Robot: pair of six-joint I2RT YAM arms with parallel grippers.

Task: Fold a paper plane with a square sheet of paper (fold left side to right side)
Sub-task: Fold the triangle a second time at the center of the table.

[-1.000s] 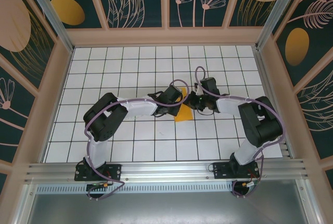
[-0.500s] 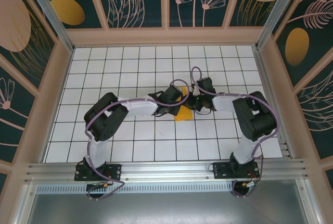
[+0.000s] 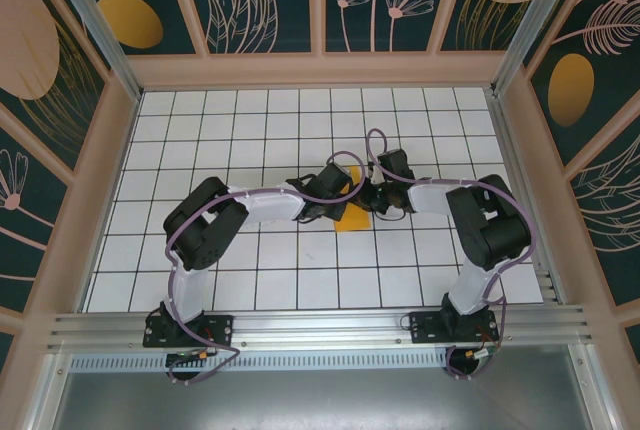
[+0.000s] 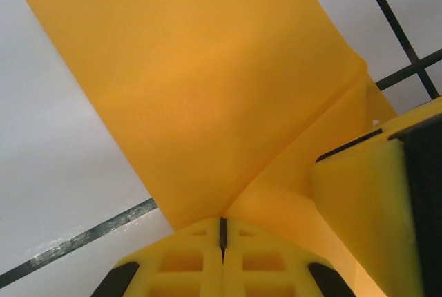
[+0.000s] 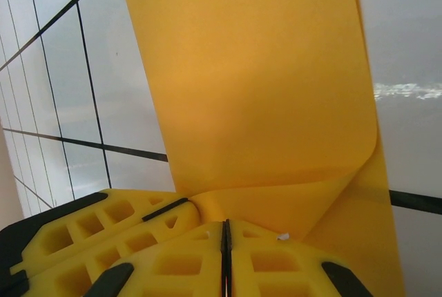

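Top external: gridded table (image 3: 200, 130), patterned walls (image 3: 270, 10)

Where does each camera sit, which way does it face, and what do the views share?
Top external: above and behind the bases, looking down at the grid table; left arm and right arm show.
Left wrist: on the wrist, facing past the shut left end effector at the square sheet of paper.
Right wrist: likewise, past the slightly open right end effector.
Shared: both wrist views see the curled sheet pinched.
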